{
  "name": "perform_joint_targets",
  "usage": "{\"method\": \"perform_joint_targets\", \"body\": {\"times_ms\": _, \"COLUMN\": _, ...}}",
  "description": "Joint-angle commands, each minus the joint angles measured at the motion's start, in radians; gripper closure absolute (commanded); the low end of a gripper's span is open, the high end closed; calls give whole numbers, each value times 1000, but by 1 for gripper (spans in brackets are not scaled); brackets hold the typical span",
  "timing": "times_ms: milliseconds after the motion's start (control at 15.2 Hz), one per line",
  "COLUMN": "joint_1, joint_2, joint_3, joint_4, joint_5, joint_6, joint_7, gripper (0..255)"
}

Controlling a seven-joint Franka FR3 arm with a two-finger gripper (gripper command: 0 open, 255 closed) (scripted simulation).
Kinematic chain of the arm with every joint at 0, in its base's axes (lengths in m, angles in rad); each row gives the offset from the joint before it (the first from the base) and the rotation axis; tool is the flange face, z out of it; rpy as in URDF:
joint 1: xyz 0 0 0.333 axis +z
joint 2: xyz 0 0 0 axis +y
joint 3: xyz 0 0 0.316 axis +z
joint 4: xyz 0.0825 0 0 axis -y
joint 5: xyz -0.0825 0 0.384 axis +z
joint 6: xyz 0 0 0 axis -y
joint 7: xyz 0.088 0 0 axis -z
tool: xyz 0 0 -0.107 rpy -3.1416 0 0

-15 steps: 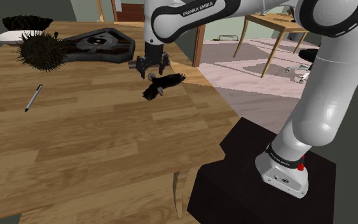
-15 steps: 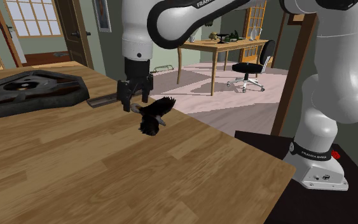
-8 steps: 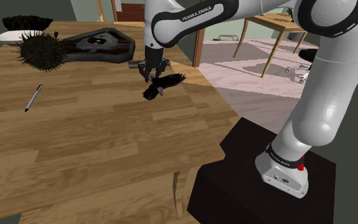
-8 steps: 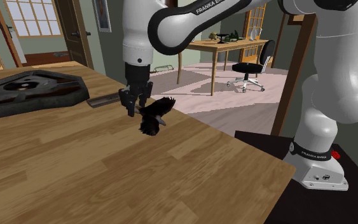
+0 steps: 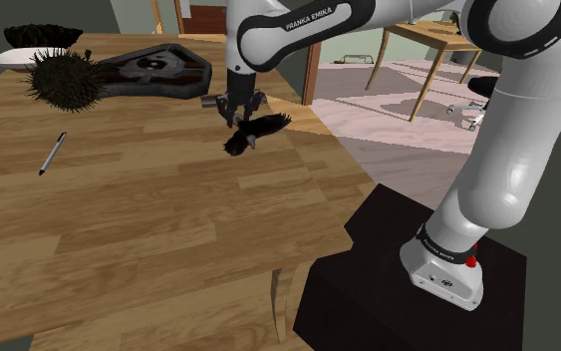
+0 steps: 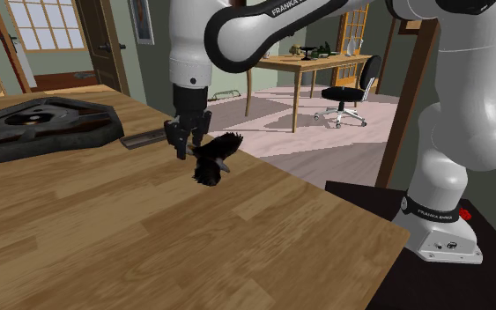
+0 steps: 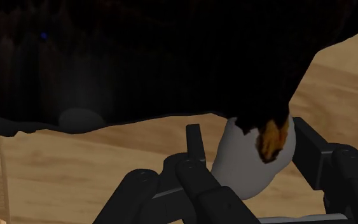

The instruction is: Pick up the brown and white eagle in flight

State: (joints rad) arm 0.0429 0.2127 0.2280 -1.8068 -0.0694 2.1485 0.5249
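The gripper [image 5: 240, 112] has descended since one second ago onto the eagle [image 5: 256, 134], which rests near the desk [image 5: 148, 219] edge. The wrist view adds detail: fingers [image 7: 194, 145] narrowly parted, flanking the white head [image 7: 244, 168], not clasping.

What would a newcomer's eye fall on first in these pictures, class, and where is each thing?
The big white robot arm rises from its black stand at the shoulder view's lower right and reaches over the wooden table. Its black tool stands open around the white head of the small dark-brown eagle figure near the table's edge. A spiky dark ball sits at the shoulder view's upper left.
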Motion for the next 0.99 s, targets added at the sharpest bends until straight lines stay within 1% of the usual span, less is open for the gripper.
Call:
{"method": "perform_joint_targets", "body": {"times_ms": 0, "joint_1": -1, "joint_2": -9, "joint_3": 1, "joint_4": 14, "joint_5": 3, "joint_6": -22, "joint_7": -3, "gripper": 255}}
{"method": "perform_joint_targets", "body": {"times_ms": 792, "joint_1": -1, "joint_2": -36, "joint_3": 3, "joint_4": 141, "joint_5": 14, "joint_6": -175, "joint_7": -11, "gripper": 255}}
{"method": "perform_joint_targets", "body": {"times_ms": 924, "joint_1": -1, "joint_2": -37, "joint_3": 3, "joint_4": 142, "joint_5": 14, "joint_6": -177, "joint_7": -11, "gripper": 255}}
